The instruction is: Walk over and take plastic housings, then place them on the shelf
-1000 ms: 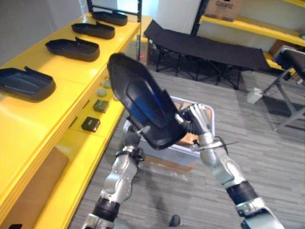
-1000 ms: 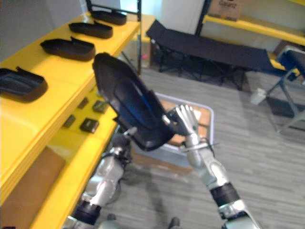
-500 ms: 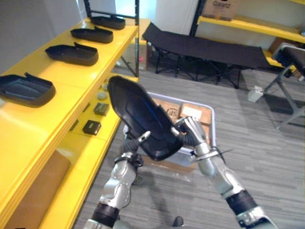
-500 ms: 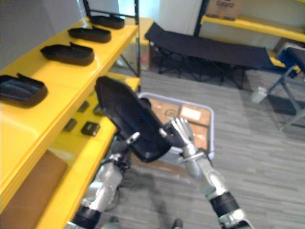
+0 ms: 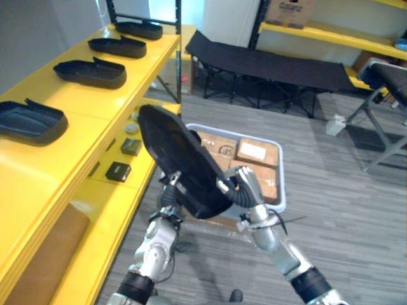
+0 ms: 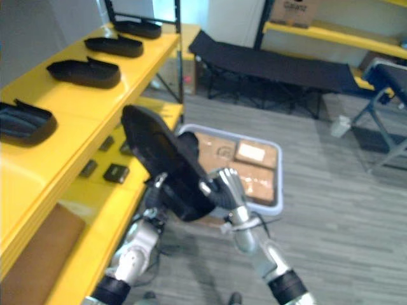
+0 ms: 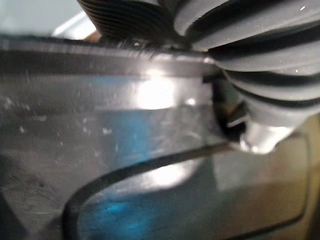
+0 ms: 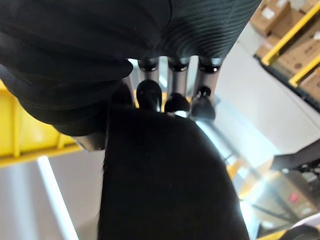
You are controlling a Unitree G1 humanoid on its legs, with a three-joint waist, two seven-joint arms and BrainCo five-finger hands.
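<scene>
Top shelf (image 5: 95,95), far left: four parked housings (image 5: 89,71) sit in a row along the yellow board, with bare board between them and more at my near end. On the lower shelf (image 5: 108,203) lie small black boxes (image 5: 118,171).

Left hand (image 5: 170,189): under the near end of the carried housing (image 5: 181,159) and mostly hidden behind it. In the left wrist view the glossy shell sits right against the camera, so contact is certain, but I cannot tell how the hand is closed.

Change over the last second: the whole view has shifted a little, so the head camera moved. Even allowing for that, the carried housing has come down against the rack. Its upper tip stood level with the top board's edge; now it sits below that edge, beside the lower shelf, tilted and clear of both boards.

Right hand (image 5: 245,187): on the housing's lower right edge. In the right wrist view its fingers (image 8: 177,80) are bent and nearly closed, clasping the black rim between thumb and fingers.

Right of the hands: the grey bin (image 5: 280,171) with cardboard boxes (image 5: 254,152) on the floor, and a black cot (image 5: 273,63) behind.

Reading: the part is secured between both hands but not yet placed. I judge it must be raised again to clear the top board, then carried left to a free spot.
</scene>
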